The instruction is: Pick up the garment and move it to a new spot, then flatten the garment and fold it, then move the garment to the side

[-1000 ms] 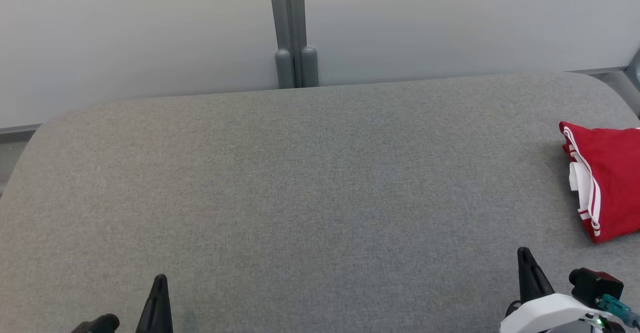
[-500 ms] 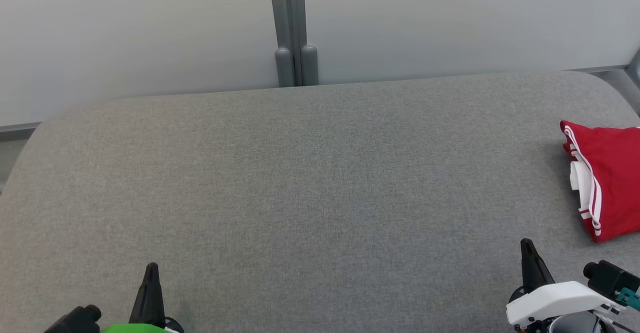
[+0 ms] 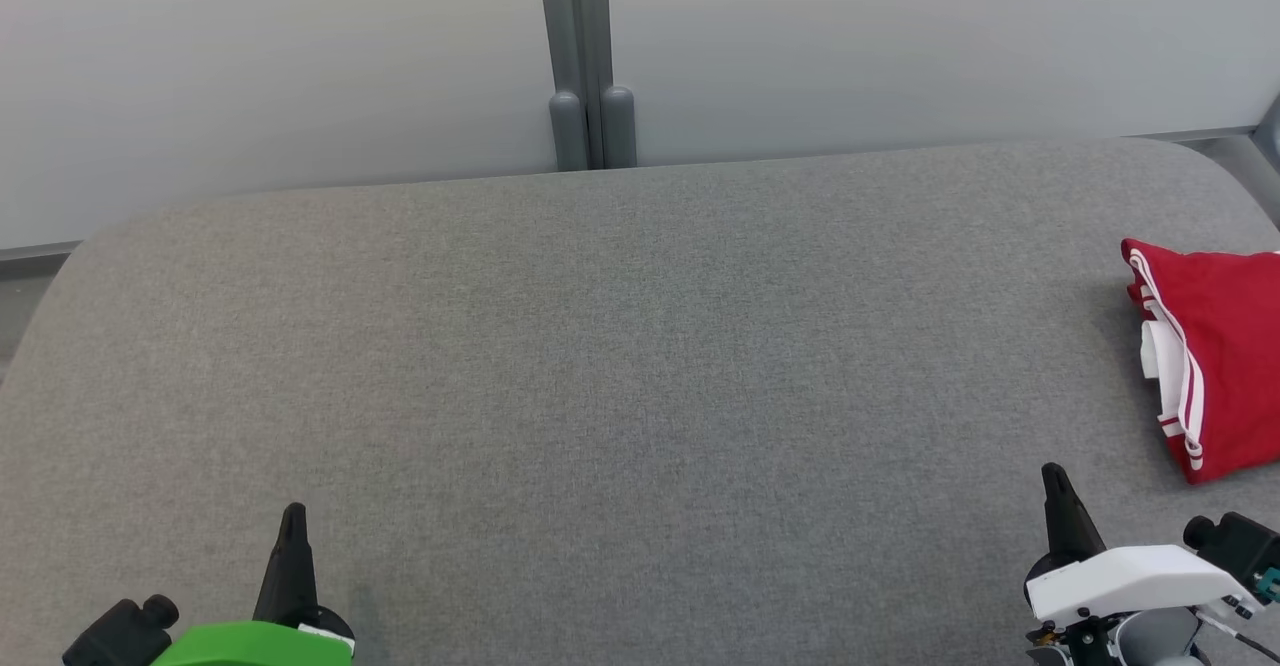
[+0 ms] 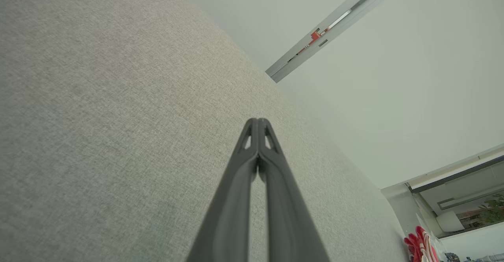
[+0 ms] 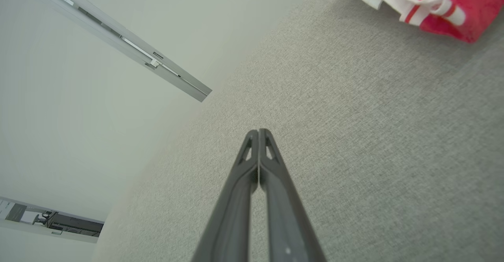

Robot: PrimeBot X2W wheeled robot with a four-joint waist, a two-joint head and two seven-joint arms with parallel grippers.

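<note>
Nearest to me, the robot's two hands sit low at the front of the broad grey fabric-covered counter (image 3: 640, 346), well apart from each other. The left hand (image 3: 291, 524), on a green-shelled wrist, has its two long dark fingers pressed together into one point with nothing between them. The right hand (image 3: 1053, 481), on a white-shelled wrist, is pinched just as tight and just as empty. Both point away from me over bare grey cloth.

Further on, ahead of the right hand and off to its right, lies the red fabric garment with white striped trim (image 3: 1225, 356). It rests on the counter's right end and touches neither hand. Its white-banded edge faces the left hand's side and runs near to far, so the part that shows has its long axis pointing away from the hands. I can't see how far it spreads rightward. The right hand is plainly the nearer, while the left hand has most of the counter's width to cross. Any reach looks like the right arm's job, forward and outward to the garment's near corner. The garment looks doubled over on itself and set aside, so I'd guess the folding is done, though I'm not certain.

Beyond the counter's far edge stand pale wall panels (image 3: 300, 66) joined by a grey post (image 3: 585, 56).
</note>
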